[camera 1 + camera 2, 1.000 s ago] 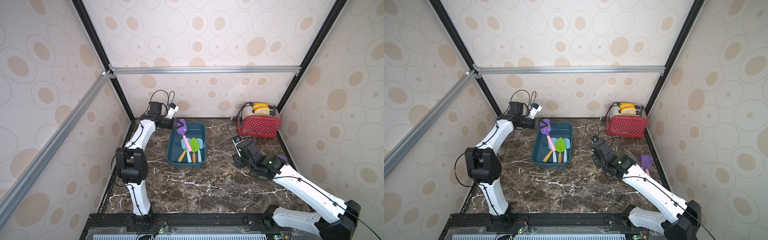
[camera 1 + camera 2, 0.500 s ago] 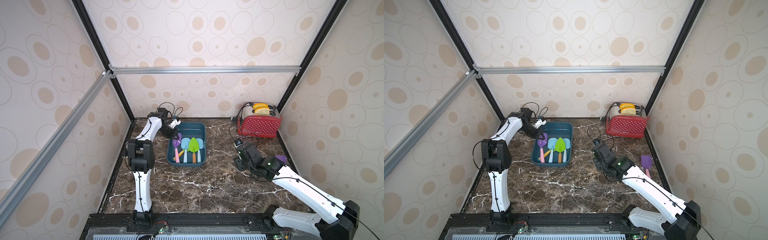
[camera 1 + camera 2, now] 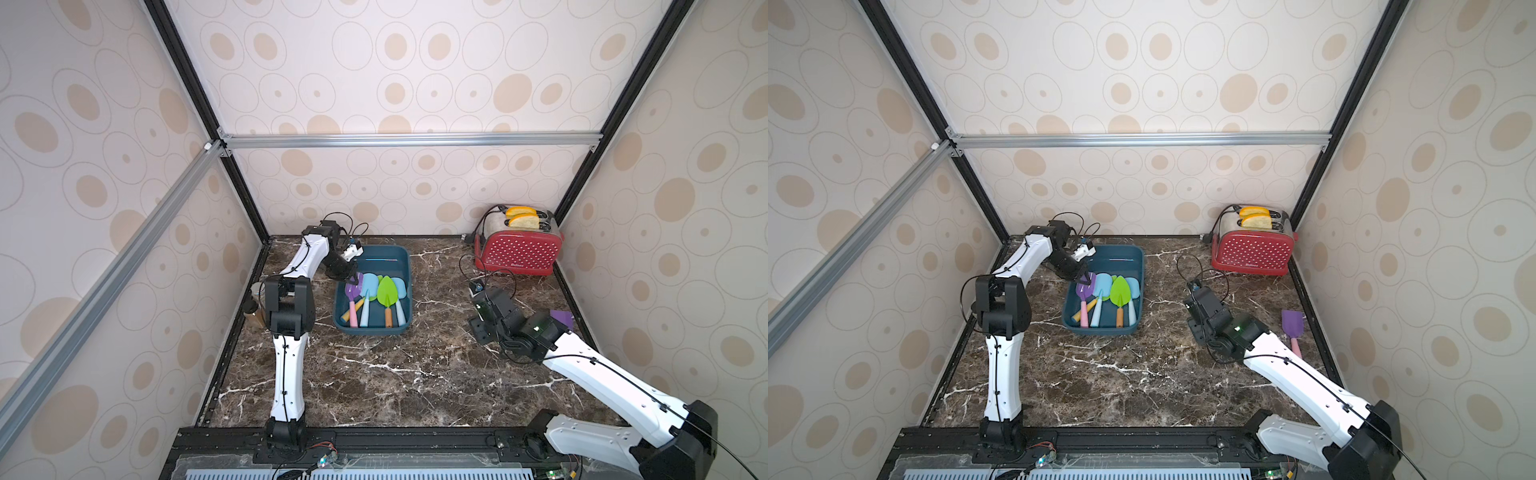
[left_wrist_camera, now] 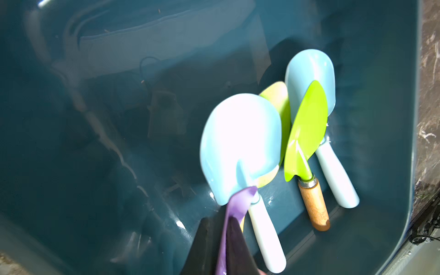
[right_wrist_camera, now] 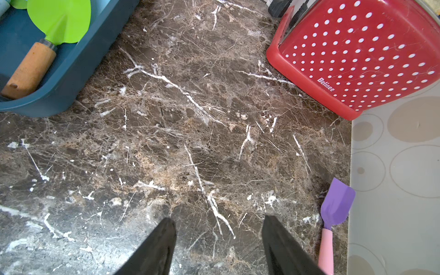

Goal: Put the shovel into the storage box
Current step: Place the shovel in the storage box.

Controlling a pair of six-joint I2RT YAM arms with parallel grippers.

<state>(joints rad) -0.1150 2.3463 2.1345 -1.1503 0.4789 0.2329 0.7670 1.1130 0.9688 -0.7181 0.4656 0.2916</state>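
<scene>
Nearly done: left end effector [image 4: 222, 223] grips purple pink-handled shovel [image 3: 353, 291], lowered inside dark teal plastic storage box [image 3: 374, 331]; release pending. Right end effector [image 5: 219, 220] half-wide, empty. Second purple shovel [image 3: 1292, 323] lies on brown marble table [image 3: 1142, 374].

Six shovels [image 3: 386, 290], one storage box [image 3: 384, 259], one toaster [image 3: 517, 253].
Shovels: two purple [image 3: 353, 286] [image 3: 1292, 326], two light blue [image 3: 369, 284] [image 3: 399, 286], one green [image 3: 1120, 291], one yellow-green [image 4: 277, 95]; two toast slices [image 3: 521, 219].

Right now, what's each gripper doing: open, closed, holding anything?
Left gripper: closed on the purple shovel, by its blade.
Right gripper: open, empty.
</scene>
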